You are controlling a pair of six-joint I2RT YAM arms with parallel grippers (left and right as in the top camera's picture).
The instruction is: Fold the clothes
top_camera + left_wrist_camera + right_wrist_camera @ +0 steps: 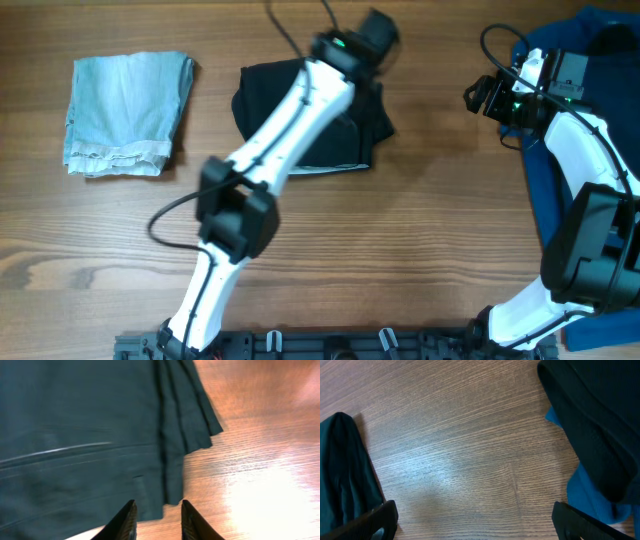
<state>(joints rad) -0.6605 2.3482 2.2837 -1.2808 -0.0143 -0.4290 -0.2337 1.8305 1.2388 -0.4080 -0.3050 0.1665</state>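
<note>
While left gripper (157,522) hangs narrowly parted, folded edge of black shorts (75,435) lies at 12 o'clock; right gripper (480,522) wide, farther.

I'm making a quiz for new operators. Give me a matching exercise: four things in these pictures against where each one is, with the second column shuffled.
1. pale-blue denim garment
2. black shorts
3. blue garment
4. right tool

A. far-right edge
B. left side, folded
C. over bare tabletop, open
D. middle, under the left arm

Pairs: 1-B, 2-D, 3-A, 4-C.
</note>
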